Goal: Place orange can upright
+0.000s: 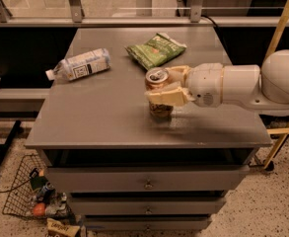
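Note:
The orange can [158,81] stands upright near the middle of the grey cabinet top [104,117], its silver top with pull tab facing up and its base on or just above the surface. My gripper [169,87] reaches in from the right on a white arm. Its cream fingers [164,97] sit on either side of the can, opening around its body. The can's lower part shows below the near finger.
A white-labelled plastic bottle [80,64] lies on its side at the back left of the top. A green snack bag [155,49] lies at the back middle. Drawers are below the front edge. A wire basket [33,196] with items stands on the floor at left.

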Robot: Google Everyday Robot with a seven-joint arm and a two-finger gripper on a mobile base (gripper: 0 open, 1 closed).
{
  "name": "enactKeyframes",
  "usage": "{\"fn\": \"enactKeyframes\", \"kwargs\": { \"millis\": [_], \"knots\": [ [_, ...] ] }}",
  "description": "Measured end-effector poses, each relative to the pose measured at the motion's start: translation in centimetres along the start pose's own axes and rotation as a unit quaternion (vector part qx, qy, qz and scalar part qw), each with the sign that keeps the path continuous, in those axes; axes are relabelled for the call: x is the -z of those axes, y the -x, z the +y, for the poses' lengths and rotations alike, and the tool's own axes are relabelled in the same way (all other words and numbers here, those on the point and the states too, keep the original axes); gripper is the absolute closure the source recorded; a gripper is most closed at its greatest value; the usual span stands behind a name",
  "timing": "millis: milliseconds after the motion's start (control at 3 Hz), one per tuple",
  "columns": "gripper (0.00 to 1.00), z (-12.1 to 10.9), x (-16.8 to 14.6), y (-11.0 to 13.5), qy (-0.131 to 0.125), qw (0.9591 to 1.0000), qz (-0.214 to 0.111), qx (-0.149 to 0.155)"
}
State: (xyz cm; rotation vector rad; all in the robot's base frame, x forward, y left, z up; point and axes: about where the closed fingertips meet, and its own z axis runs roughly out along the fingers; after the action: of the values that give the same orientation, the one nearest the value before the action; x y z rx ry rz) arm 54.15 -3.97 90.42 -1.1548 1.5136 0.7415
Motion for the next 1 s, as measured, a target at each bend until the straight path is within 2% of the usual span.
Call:
{"fn": "enactKeyframes", "kwargs": {
  "millis": [1000],
  "knots": [
    [0.13,0.4,-0.54,0.34,0.006,1.0,0.0,0.003]
  ]
}}
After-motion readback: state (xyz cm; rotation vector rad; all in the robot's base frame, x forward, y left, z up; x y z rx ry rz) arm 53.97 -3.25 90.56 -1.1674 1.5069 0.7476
